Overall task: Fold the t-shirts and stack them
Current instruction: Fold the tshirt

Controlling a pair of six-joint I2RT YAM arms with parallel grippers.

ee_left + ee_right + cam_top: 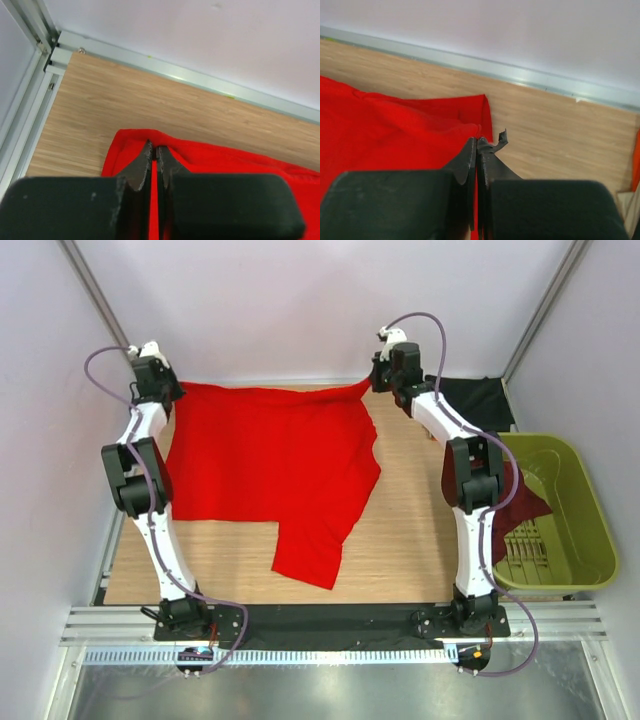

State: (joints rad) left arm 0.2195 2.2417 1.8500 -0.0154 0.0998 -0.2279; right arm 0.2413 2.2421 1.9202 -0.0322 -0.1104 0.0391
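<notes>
The bright red t-shirt lies spread across the wooden table, one sleeve pointing toward the near edge. My left gripper is shut on its far left corner; the left wrist view shows red cloth pinched between the closed gripper. My right gripper is shut on the far right corner, which is pulled into a point. In the right wrist view, the red cloth runs into the closed gripper. A black t-shirt lies at the back right. A dark maroon t-shirt hangs over the basket's rim.
An olive-green plastic basket stands at the right side of the table. White walls and aluminium rails close in the back and sides. Bare wood shows in front of the red shirt.
</notes>
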